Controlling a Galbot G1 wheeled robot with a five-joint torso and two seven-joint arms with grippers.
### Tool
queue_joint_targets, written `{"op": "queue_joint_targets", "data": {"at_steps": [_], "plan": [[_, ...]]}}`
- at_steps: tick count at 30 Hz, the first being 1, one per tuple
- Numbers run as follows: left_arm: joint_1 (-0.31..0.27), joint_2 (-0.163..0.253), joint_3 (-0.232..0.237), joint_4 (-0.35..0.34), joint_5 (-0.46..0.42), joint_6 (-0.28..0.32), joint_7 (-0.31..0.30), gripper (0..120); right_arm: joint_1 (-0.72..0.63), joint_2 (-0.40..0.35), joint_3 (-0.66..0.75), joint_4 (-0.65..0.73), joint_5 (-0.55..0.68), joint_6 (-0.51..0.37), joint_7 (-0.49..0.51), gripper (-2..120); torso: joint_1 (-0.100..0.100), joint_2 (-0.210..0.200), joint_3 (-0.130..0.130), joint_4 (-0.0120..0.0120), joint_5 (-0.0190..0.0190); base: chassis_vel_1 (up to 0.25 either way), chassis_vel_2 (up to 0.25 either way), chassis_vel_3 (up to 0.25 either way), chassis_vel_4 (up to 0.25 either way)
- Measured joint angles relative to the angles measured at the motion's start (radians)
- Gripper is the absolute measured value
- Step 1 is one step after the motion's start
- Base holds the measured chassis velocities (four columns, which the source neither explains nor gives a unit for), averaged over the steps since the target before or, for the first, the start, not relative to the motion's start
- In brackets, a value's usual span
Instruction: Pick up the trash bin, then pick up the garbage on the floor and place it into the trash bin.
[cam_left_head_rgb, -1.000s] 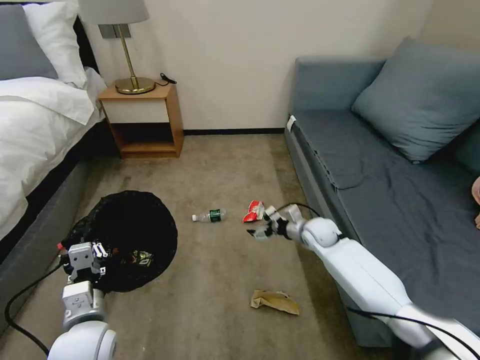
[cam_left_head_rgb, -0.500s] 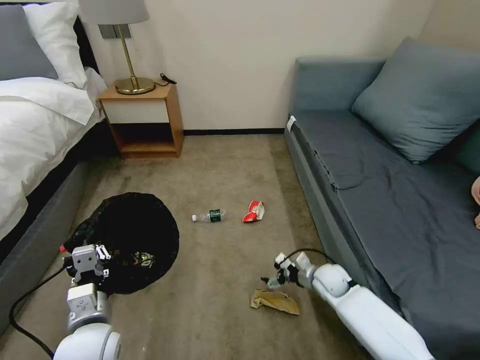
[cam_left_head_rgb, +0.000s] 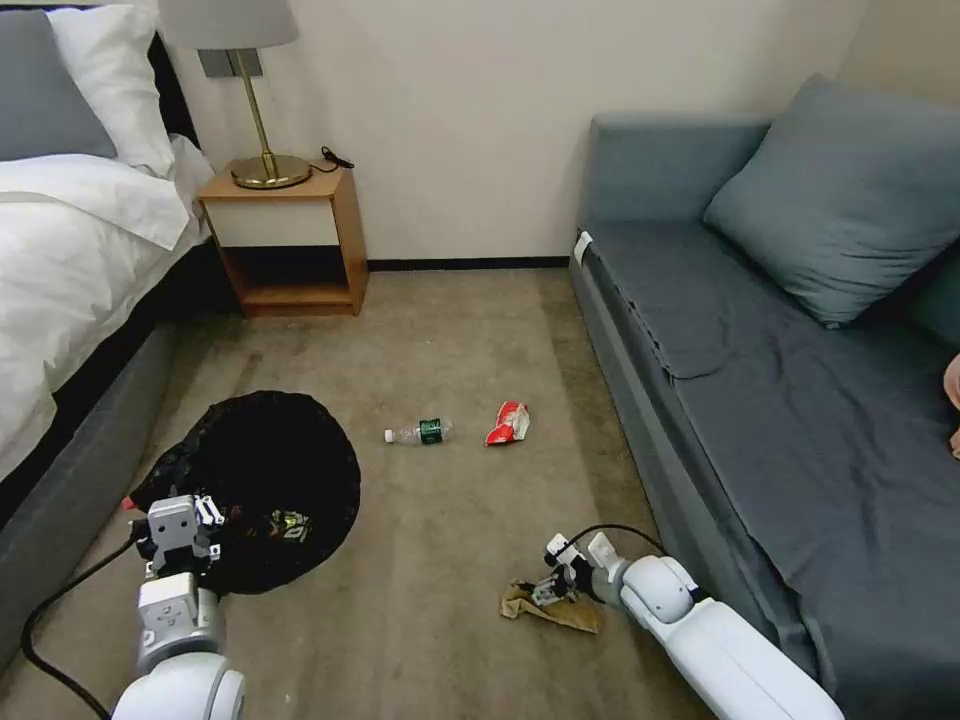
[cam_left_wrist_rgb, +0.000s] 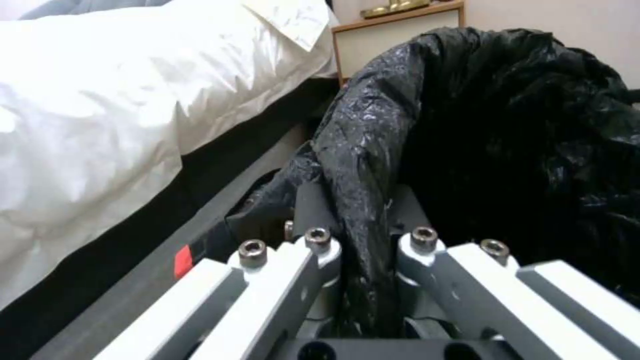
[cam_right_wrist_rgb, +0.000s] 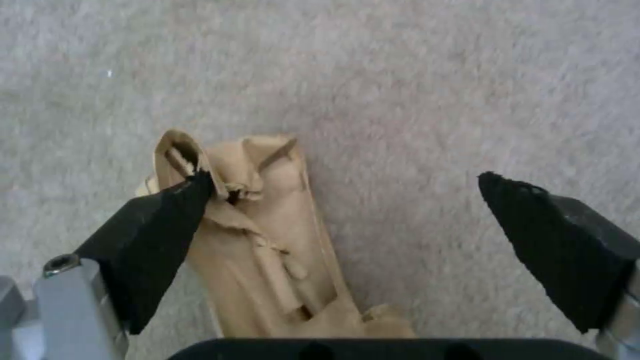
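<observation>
Lowered right gripper (cam_right_wrist_rgb: 347, 200) now straddles paper bag (cam_right_wrist_rgb: 267, 240).

I'm in a hotel-type bedroom, w/ beige short-pile carpet (cam_left_head_rgb: 450, 330) underfoot. Bed (cam_left_head_rgb: 70, 250) w/ white linen and pillows on my left, wooden nightstand (cam_left_head_rgb: 285, 235) by it carrying a brass lamp (cam_left_head_rgb: 255, 90). Grey-blue sofa (cam_left_head_rgb: 780, 360) w/ a big cushion (cam_left_head_rgb: 850, 195) on my right; plain cream wall (cam_left_head_rgb: 470, 120) ahead.

trash bin (cam_left_head_rgb: 262, 480): glossy crinkled plastic liner | paper bag (cam_right_wrist_rgb: 267, 240): creased matt brown | floor (cam_left_head_rgb: 450, 330): short-pile carpet
</observation>
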Motion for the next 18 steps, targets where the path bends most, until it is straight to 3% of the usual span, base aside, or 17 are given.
{"op": "queue_joint_targets", "data": {"at_steps": [18], "plan": [[0.000, 0.005, 0.001, 0.001, -0.007, -0.003, 0.000, 4, -0.068, 0.015, 0.016, 0.013, -0.038, 0.006, -0.017, 100, 0.000, 0.000, 0.000, -0.0001, 0.0000, 0.000, 0.000, 0.000, 0.000]]}}
